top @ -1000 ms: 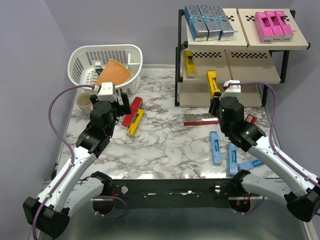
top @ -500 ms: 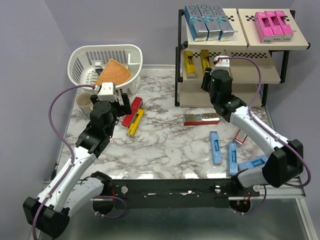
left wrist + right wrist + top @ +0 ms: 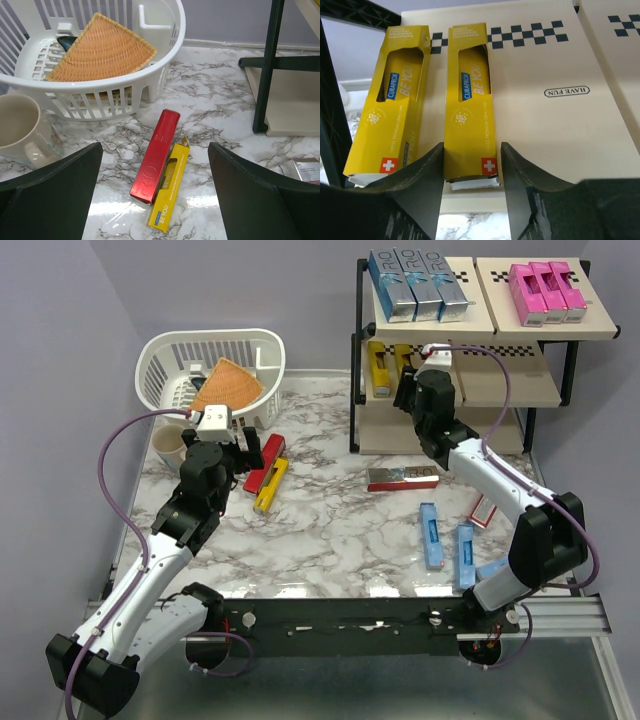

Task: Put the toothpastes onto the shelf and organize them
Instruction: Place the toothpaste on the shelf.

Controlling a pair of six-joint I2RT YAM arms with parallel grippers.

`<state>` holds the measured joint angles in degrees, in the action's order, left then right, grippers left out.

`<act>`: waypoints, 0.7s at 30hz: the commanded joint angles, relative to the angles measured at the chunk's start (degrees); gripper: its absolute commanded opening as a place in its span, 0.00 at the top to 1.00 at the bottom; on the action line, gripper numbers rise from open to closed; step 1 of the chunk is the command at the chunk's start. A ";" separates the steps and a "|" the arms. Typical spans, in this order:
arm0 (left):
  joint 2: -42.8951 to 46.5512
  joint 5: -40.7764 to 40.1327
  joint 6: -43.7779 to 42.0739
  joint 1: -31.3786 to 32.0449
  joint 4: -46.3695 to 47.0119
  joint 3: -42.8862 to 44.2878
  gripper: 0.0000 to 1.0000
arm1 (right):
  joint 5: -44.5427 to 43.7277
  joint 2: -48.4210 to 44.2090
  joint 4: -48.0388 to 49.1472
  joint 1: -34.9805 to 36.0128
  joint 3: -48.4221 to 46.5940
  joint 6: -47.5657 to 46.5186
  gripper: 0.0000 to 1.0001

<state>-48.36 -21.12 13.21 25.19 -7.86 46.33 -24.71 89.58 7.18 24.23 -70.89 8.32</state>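
Observation:
The shelf (image 3: 356, 390) stands at the back right. Its top tier holds three silver-blue toothpastes (image 3: 415, 285) and three pink ones (image 3: 545, 290). On the middle tier (image 3: 560, 120) two yellow cartons lie side by side (image 3: 390, 110) (image 3: 470, 100). My right gripper (image 3: 471, 150) is open, its fingers loosely either side of the right-hand carton's near end. My left gripper (image 3: 155, 146) hangs wide open above a red carton (image 3: 157, 150) and a yellow one (image 3: 170, 192) on the table. Other cartons lie on the marble: a silver one (image 3: 402, 479), three light blue (image 3: 431, 535) and a red (image 3: 483, 510).
A white basket (image 3: 215, 365) with a woven wicker piece (image 3: 228, 387) stands at the back left, and a beige cup (image 3: 168, 445) sits beside it. The shelf's black post (image 3: 265, 65) rises right of the left gripper.
My right arm has moved forward to the middle tier and laid a yellow carton beside the first one. Its jaws have widened. The left arm has not moved.

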 commanded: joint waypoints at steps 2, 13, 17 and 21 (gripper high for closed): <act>-0.07 1.79 0.59 -0.32 0.47 0.17 0.01 | 2.82 -2.56 2.75 -0.76 0.93 1.17 0.37; -0.33 1.97 0.76 -0.32 0.47 0.08 0.01 | 5.63 -5.47 5.12 -1.73 4.80 1.17 0.48; -0.25 2.14 0.76 -0.32 0.39 0.08 0.01 | 6.60 -3.98 5.04 -1.99 3.75 0.74 0.56; -0.42 2.05 0.85 -0.32 0.39 0.08 0.01 | 7.92 -2.92 5.47 -2.08 2.78 1.00 0.58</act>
<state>-48.62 -20.14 13.45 25.19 -7.86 46.33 -19.49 85.36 10.28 22.63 -67.05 9.28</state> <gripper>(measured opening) 0.992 0.441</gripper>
